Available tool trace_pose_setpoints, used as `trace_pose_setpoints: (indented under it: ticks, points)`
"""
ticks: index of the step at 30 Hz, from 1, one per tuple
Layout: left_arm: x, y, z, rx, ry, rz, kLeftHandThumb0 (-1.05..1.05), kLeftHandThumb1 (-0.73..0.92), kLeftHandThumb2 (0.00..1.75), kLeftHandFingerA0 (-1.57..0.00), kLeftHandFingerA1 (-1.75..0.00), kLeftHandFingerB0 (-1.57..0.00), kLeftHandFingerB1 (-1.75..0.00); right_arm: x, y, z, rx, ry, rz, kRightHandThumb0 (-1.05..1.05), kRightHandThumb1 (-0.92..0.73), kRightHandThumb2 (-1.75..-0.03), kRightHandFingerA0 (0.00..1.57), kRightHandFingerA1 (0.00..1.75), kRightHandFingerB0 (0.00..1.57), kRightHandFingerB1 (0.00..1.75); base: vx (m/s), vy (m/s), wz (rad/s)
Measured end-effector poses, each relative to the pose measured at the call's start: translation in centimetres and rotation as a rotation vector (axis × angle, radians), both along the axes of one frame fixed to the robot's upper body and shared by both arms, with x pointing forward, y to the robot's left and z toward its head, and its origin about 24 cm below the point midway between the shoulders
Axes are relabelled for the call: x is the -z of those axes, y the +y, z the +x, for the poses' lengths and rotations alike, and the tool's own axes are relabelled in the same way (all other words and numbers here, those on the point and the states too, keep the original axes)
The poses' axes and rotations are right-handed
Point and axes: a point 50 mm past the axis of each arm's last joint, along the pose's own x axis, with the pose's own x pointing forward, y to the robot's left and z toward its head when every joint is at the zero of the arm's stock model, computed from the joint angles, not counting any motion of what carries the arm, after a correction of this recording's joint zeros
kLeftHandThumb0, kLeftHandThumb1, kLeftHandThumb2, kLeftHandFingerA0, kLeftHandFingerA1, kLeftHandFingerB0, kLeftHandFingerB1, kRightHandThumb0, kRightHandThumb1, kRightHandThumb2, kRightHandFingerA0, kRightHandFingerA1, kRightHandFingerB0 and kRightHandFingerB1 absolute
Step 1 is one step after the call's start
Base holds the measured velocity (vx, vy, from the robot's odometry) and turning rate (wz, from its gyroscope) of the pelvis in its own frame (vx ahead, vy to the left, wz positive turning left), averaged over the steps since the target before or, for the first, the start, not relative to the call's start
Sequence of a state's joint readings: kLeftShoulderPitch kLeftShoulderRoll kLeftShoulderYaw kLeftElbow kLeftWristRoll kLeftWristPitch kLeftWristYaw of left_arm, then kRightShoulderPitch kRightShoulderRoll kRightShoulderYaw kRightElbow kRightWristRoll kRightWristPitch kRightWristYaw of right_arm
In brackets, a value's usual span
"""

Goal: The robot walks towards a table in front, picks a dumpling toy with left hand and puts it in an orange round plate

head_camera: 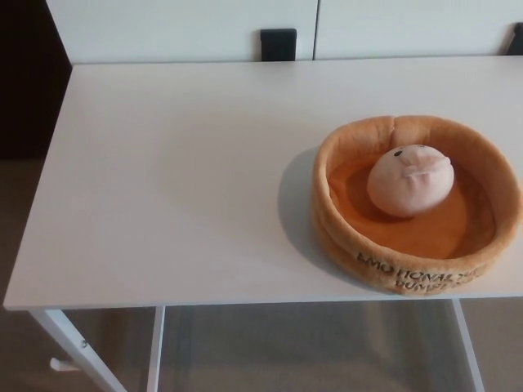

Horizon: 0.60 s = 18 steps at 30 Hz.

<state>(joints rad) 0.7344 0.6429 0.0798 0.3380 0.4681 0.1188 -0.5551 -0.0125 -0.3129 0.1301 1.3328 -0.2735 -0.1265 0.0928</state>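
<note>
The pale pink plush dumpling toy (409, 180) sits inside the orange round plush plate (343, 237) on the white tabletop (180, 188), apparently placed, with neither hand visible.

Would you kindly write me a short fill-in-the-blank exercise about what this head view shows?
1. The dumpling toy lies inside the ____ plate.
2. The plate sits on the white ____.
3. Black ____ is printed on the plate's front wall.
4. The number of robot hands in view is ____.

Missing words: orange; table; lettering; zero
</note>
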Motion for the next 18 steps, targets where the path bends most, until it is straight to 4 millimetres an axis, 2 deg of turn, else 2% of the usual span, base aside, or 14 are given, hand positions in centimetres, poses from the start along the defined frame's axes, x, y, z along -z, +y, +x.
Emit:
trace_pose_setpoints:
  ticks: [1,3,4,5,6,8,9,10,11,12,14,15,17,18]
  points:
    - [0.4,0.3,0.1,-0.012,0.005,0.006,-0.50,0.53,0.56,-0.38,-0.47,-0.23,-0.32,0.0,0.0,-0.1,0.000,0.001,0.000,-0.41,-0.57,-0.56,0.74,0.72,0.46,0.41,0.00,0.000,0.00]
    - [1.1,0.6,0.2,-0.033,0.016,0.014,-0.48,0.55,0.57,-0.39,-0.51,-0.26,-0.33,0.0,0.0,-0.2,0.001,0.004,0.000,-0.41,-0.56,-0.56,0.75,0.71,0.47,0.41,0.00,0.000,0.00]
    - [1.5,0.7,0.3,-0.042,0.021,0.016,-0.49,0.47,0.82,-0.49,-0.65,-0.39,-0.52,0.0,0.0,-0.3,0.002,0.006,0.000,-0.41,-0.58,-0.56,0.79,0.69,0.48,0.40,0.00,0.000,0.00]
    - [1.9,0.8,0.5,-0.050,0.026,0.019,-0.49,0.47,0.82,-0.49,-0.65,-0.39,-0.52,0.1,0.0,-0.3,0.002,0.008,0.000,-0.41,-0.58,-0.56,0.79,0.69,0.48,0.40,0.00,0.000,0.00]
    - [2.1,0.8,0.6,-0.053,0.027,0.020,-0.41,0.63,0.59,-0.54,-0.63,-0.38,-0.41,0.1,0.0,-0.3,0.002,0.008,0.000,-0.41,-0.58,-0.57,0.73,0.69,0.48,0.42,0.00,0.000,0.00]
    - [2.9,1.0,1.3,-0.073,0.018,0.030,-0.43,0.72,0.62,-0.58,-0.61,-0.42,-0.43,0.1,0.0,-0.5,0.002,0.012,0.000,-0.40,-0.55,-0.56,0.71,0.76,0.46,0.42,0.00,0.000,0.00]
    - [3.4,1.1,1.7,-0.089,0.009,0.038,-0.43,0.72,0.62,-0.58,-0.61,-0.42,-0.43,0.1,0.0,-0.6,0.003,0.014,0.000,-0.40,-0.55,-0.56,0.71,0.76,0.46,0.42,0.00,0.000,0.00]
    - [3.7,1.1,1.9,-0.099,0.002,0.043,-0.46,0.50,0.83,-0.53,-0.66,-0.36,-0.53,0.1,0.0,-0.6,0.004,0.015,0.000,-0.41,-0.58,-0.56,0.75,0.79,0.47,0.42,0.00,0.000,0.00]
    - [4.0,1.1,2.0,-0.111,-0.004,0.048,-0.46,0.50,0.83,-0.53,-0.66,-0.36,-0.53,0.1,0.0,-0.7,0.006,0.015,0.000,-0.41,-0.58,-0.56,0.75,0.79,0.47,0.42,0.00,0.000,0.00]
    - [4.3,1.0,2.1,-0.120,-0.008,0.054,-0.47,0.48,0.81,-0.51,-0.65,-0.32,-0.50,0.1,0.0,-0.7,0.007,0.016,0.000,-0.42,-0.57,-0.57,0.73,0.68,0.47,0.41,0.00,0.000,0.00]
    - [5.0,0.9,2.2,-0.131,-0.010,0.068,-0.49,0.48,0.82,-0.51,-0.65,-0.30,-0.50,0.1,-0.1,-0.9,0.009,0.018,0.001,-0.40,-0.55,-0.56,0.73,0.70,0.47,0.42,0.00,0.000,0.00]
    - [5.2,0.8,2.2,-0.132,-0.010,0.072,-0.44,0.60,0.58,-0.58,-0.55,-0.37,-0.37,0.1,-0.1,-0.9,0.010,0.017,0.001,-0.42,-0.58,-0.57,0.70,0.63,0.47,0.41,0.00,0.000,0.00]
    - [5.7,0.8,2.3,-0.131,-0.012,0.089,-0.44,0.60,0.58,-0.58,-0.55,-0.37,-0.37,0.1,-0.2,-0.8,0.018,0.011,0.002,-0.42,-0.58,-0.57,0.70,0.63,0.47,0.41,0.00,0.000,0.00]
    - [5.8,0.8,2.3,-0.130,-0.012,0.097,-0.49,0.47,0.79,-0.50,-0.61,-0.25,-0.46,0.0,-0.2,-0.7,0.020,0.009,0.001,-0.42,-0.59,-0.58,0.69,0.64,0.47,0.42,0.00,0.000,0.00]
